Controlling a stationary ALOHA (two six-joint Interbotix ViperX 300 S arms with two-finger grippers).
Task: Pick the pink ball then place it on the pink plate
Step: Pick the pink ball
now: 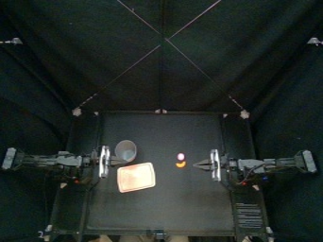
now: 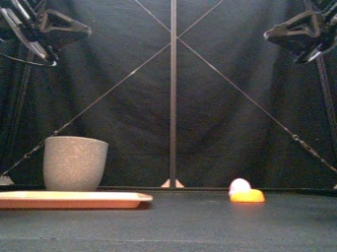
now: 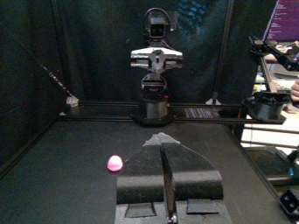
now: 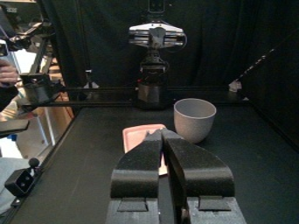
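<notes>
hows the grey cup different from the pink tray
The grey cup stands tall and upright, while the pink tray lies flat and low. The cup is round and speckled grey; the tray is rectangular and pink. The cup sits farther back, and the tray is nearer the front edge. Both are left of the middle, close together.

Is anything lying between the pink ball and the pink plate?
Nothing: the top view shows bare table between the pink ball and the pink plate; an orange toy sits beside the ball, not between.
</notes>
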